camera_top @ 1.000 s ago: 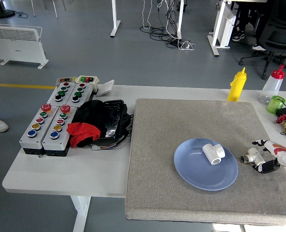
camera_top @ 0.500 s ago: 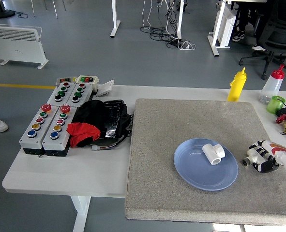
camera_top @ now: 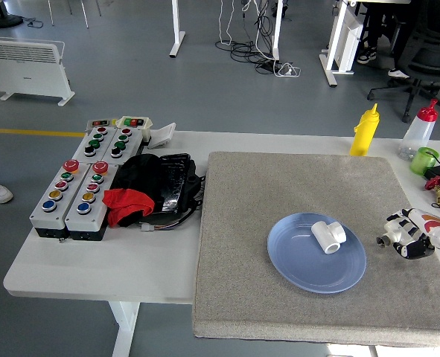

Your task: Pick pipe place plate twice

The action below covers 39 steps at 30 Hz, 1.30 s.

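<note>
Blue plate (camera_top: 316, 253) on grey mat (camera_top: 294, 186) holds one white pipe fitting (camera_top: 328, 236); right hand (camera_top: 407, 234), fingers closed around second pipe fitting (camera_top: 389, 236) beside plate, apparently mid-pick, next needing lift and carry over plate.

A grey smooth floor (camera_top: 205, 82) fills the room beyond the white surface (camera_top: 100, 260). At ten o'clock a white panel heater (camera_top: 27, 67) stands on the floor, with a yellow line (camera_top: 26, 132) running below it. At twelve o'clock white desk legs (camera_top: 176, 30) rise beside a tangle of cables (camera_top: 253, 48). At two o'clock a black office chair (camera_top: 428, 67) stands on castors.
</note>
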Each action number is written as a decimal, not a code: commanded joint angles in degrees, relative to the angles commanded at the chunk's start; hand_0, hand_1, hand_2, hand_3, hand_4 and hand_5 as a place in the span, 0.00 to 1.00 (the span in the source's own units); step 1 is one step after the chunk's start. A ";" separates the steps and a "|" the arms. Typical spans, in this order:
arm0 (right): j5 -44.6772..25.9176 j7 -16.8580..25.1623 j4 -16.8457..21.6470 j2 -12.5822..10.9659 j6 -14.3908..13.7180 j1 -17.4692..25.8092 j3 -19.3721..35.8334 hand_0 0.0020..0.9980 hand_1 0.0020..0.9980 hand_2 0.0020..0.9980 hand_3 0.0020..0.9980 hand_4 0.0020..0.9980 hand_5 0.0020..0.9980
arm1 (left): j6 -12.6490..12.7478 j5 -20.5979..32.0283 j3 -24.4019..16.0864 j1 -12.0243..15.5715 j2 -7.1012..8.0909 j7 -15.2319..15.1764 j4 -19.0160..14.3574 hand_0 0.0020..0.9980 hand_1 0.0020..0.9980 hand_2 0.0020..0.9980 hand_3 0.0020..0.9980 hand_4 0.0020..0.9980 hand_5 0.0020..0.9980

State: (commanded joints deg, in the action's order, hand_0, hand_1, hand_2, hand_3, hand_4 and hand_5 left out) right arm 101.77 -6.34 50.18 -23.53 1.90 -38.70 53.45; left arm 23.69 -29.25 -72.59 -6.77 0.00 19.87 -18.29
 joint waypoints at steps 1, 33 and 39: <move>-0.01 -0.02 0.64 -0.21 0.01 0.06 0.28 0.42 0.52 0.56 0.68 0.58 0.22 | 0.00 0.04 0.02 0.00 0.00 -0.02 0.00 0.64 0.52 0.48 0.65 0.43 1.00; -1.09 -6.42 27.65 -3.50 6.66 1.54 -10.80 0.77 0.74 0.81 0.79 0.58 0.21 | 0.51 -1.77 0.16 0.67 0.00 0.52 0.25 0.58 0.40 0.49 0.65 0.44 1.00; 0.19 -6.16 27.55 -3.28 7.33 1.74 -11.22 0.83 0.79 0.90 0.85 0.62 0.22 | 1.01 0.77 0.02 1.03 0.00 -0.66 0.72 0.59 0.40 0.49 0.65 0.44 1.00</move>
State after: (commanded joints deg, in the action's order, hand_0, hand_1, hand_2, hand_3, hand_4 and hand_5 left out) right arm 101.97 -12.50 77.74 -26.81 9.23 -36.96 42.23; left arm 24.70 -28.47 -72.57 -5.74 0.00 19.21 -17.57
